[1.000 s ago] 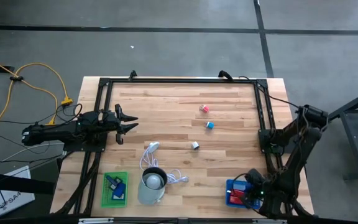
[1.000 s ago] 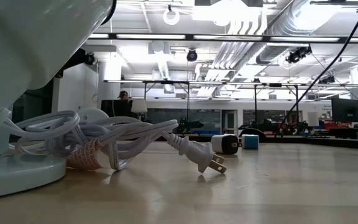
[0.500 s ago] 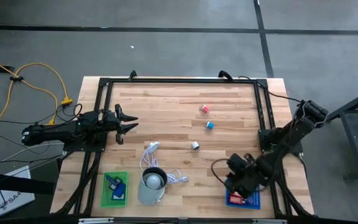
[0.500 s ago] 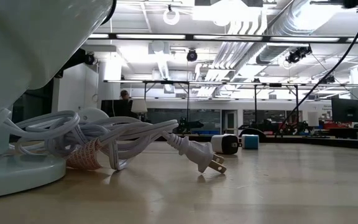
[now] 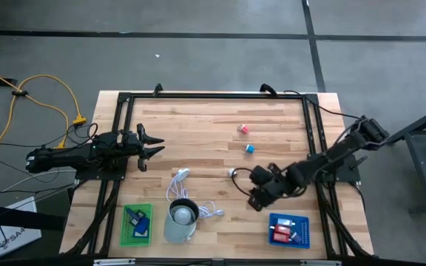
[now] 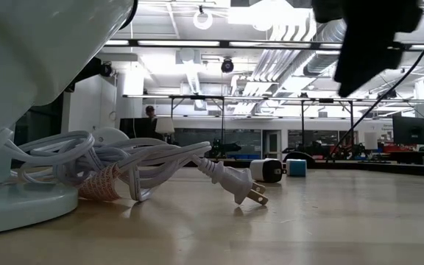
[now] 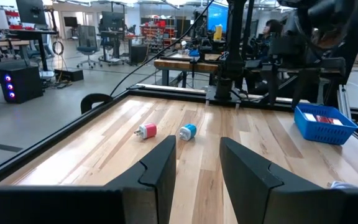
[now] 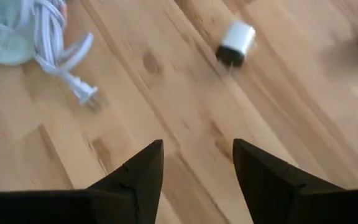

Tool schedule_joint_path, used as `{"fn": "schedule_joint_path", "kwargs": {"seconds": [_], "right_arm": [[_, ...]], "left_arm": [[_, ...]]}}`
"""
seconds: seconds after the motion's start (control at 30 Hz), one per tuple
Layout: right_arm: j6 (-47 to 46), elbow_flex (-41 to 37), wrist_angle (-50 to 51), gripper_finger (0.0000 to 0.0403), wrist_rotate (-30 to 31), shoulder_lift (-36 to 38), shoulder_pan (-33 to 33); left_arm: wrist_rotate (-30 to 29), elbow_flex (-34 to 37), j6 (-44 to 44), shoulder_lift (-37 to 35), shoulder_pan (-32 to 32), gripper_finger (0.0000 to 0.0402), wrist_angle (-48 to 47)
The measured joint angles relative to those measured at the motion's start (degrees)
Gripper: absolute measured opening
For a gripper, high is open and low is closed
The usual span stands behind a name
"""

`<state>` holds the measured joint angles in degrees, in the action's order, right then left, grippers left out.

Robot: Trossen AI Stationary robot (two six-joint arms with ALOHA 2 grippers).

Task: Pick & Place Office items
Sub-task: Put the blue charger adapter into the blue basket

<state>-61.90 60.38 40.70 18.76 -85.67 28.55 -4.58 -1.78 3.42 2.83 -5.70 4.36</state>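
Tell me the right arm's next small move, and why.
Probably ease the right end effector forward and down over the white charger block. Its fingers are open and empty above bare wood, and that block lies loose just ahead, nearest of the pieces still outside the blue tray.

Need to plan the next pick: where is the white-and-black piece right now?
High view: the white-and-black piece lies mid-table, just left of the open right gripper and right of the white cable.

Pale wood-grain bench; green tray, blue tray. White coiled cable. Pink-red plug, cyan plug, white-and-black plug.
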Motion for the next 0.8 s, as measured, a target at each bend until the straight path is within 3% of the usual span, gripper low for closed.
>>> {"fn": "schedule_joint_path", "kwargs": {"seconds": [0.37, 0.8], "right_arm": [[8.37, 0.0, -6.12, 0.0179, -1.34, 0.0, -8.5], [18.25, 0.0, 0.02, 0.0179, -1.07, -0.02, -16.85]], "left_arm": [[0.0, 0.0, 0.0, 0.01, -0.01, 0.012, 0.0], [0.0, 0.0, 0.01, 0.0, 0.0, 0.012, 0.02]]}}
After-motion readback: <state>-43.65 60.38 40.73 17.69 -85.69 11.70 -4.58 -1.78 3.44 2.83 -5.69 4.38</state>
